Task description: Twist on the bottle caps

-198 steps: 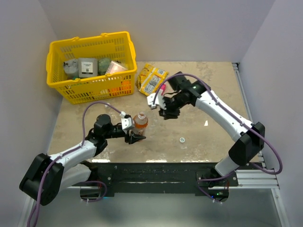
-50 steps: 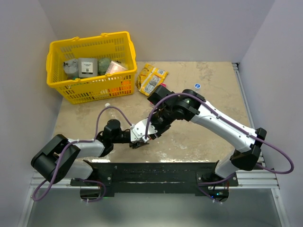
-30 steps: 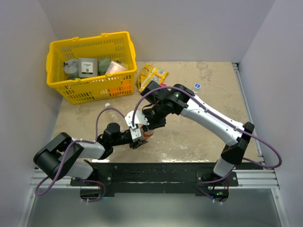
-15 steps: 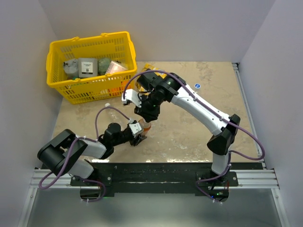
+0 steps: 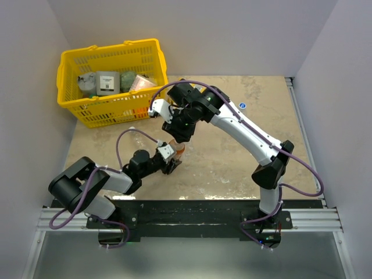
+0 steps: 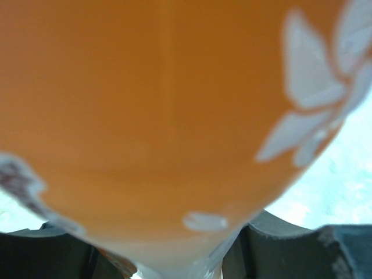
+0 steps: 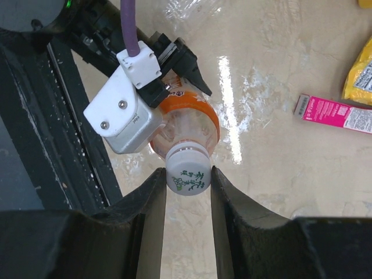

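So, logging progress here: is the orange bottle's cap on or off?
On: the right wrist view shows the whitish cap sitting on the orange bottle's neck, between the right gripper's fingers. Tightness: cannot tell.

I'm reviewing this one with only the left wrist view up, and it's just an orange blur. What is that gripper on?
Observer: The orange bottle. The left gripper is clamped round its body.
Operator: Does it have a cap on?
Observer: Yes, a whitish cap sits on its neck, pinched by the right gripper from above.
Operator: Any caps loose?
Observer: One blue cap lies on the table, far right side.
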{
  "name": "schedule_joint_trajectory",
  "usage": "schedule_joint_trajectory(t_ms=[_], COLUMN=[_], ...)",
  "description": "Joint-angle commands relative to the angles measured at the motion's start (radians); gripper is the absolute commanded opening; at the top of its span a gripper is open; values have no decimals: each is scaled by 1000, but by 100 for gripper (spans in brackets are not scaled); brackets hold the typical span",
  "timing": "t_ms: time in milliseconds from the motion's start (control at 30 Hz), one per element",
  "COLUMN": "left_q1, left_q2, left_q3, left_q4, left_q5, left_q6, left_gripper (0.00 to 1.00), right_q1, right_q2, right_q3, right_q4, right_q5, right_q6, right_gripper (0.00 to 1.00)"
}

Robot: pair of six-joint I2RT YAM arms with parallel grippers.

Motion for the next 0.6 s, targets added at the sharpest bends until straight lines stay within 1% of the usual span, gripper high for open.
schedule_joint_trajectory(t_ms=[0,33,167,300,367,400,433,467,500,533,567], left_q1=[-8,-14,-12,-14,-12,-12,-12,-14,-12,-12,-12], left_q2=[-2,-2,-2,8,5,6,6,6,6,15,18], left_q3=[97,107,131,118,99,81,73,67,61,61,62], left_q4=[75,64,31,11,30,40,49,49,47,46,41], left_q5=[-231,-259,-301,-299,-290,-284,-257,-250,-244,-235,-223], left_q6=[-143,-153,-206,-229,-232,-230,-220,-216,-213,-203,-200], left_gripper=[0,0,0,0,0,0,0,0,0,0,0], right_q1=[37,39,39,39,37,36,34,30,25,20,19], right_q2=[18,27,57,67,59,54,45,35,31,30,22], right_q3=[6,8,37,70,81,107,121,142,208,246,271], right_q4=[-80,-77,-76,-73,-70,-61,-50,-53,-65,-103,-110], right_q5=[-42,-45,-41,2,33,98,129,140,139,131,137], right_q6=[102,107,110,104,102,111,114,111,88,76,70], right_gripper=[21,19,18,21,38,47,62,68,87,99,99])
